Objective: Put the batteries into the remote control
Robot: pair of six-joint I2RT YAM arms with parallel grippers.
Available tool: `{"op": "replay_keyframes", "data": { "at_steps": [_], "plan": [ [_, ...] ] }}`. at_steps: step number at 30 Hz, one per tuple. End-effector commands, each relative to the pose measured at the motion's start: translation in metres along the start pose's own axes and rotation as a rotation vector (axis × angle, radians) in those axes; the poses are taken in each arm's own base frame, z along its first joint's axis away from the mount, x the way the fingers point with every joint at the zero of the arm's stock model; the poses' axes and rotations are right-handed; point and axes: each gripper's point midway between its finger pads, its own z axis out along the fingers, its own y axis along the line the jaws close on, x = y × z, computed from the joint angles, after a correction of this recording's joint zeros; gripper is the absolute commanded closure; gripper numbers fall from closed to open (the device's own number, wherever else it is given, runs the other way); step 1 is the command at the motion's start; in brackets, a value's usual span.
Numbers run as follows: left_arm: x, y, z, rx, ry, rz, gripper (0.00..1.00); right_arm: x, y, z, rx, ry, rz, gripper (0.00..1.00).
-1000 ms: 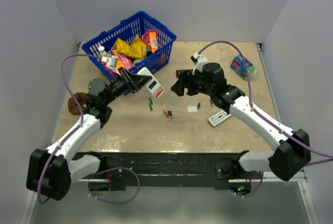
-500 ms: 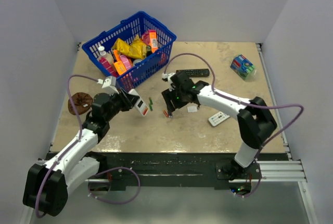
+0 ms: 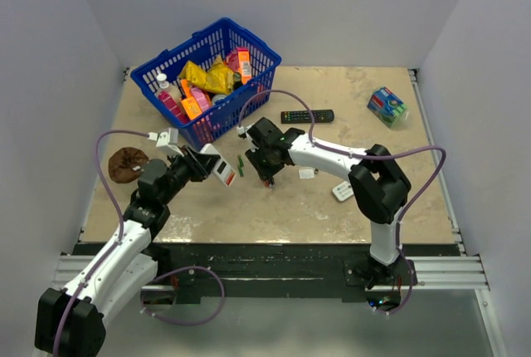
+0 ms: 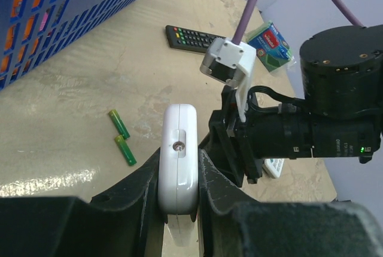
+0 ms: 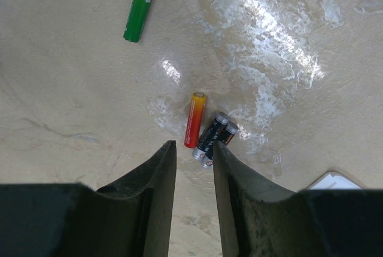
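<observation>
Clamping the remote control by its two flat faces, the left gripper is holding it on edge above the table, jaws closed tight on the white case. Just past those jaws the right arm's dark wrist is standing in the way, hiding the table beneath it. Two green batteries are lying on the table off to the left of the jaws, nearly end to end. Farther out that way a blue basket is sitting, and a black remote is lying well beyond.

The right gripper is pointing down at the table with its jaws parted only narrowly and nothing held between them. A red-orange battery is lying straight ahead of the gap. Two dark batteries are resting side by side close on its right, their near ends showing between the fingertips. The corner of a white card is peeking out to the right of the jaws.
</observation>
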Motion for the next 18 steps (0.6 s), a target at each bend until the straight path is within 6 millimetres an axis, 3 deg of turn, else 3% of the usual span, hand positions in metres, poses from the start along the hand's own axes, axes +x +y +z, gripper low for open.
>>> {"op": "replay_keyframes", "data": {
  "at_steps": [1, 18],
  "plan": [
    [-0.007, -0.011, -0.002, 0.061, -0.030, 0.038, 1.00, -0.014, 0.005, -0.004, 0.007, -0.021, -0.031, 0.67],
    [-0.002, -0.017, 0.000, 0.101, 0.004, 0.045, 1.00, 0.005, 0.005, 0.023, 0.043, 0.049, -0.068, 0.76]
  ]
}}
